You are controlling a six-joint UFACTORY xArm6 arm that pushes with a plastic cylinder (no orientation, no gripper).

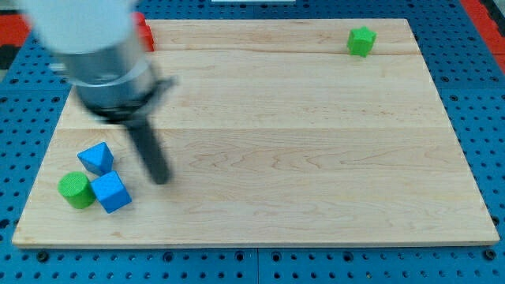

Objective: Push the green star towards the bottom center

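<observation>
The green star (361,41) lies near the view's top right corner of the wooden board (316,158). My tip (162,178) is at the lower left of the board, far to the left of and below the star. It stands just right of two blue blocks, apart from them.
Two blue blocks, one (96,158) above the other (110,192), sit at the lower left with a green cylinder (76,190) beside them. A red block (145,34) shows partly behind the arm at the top left. Blue pegboard surrounds the board.
</observation>
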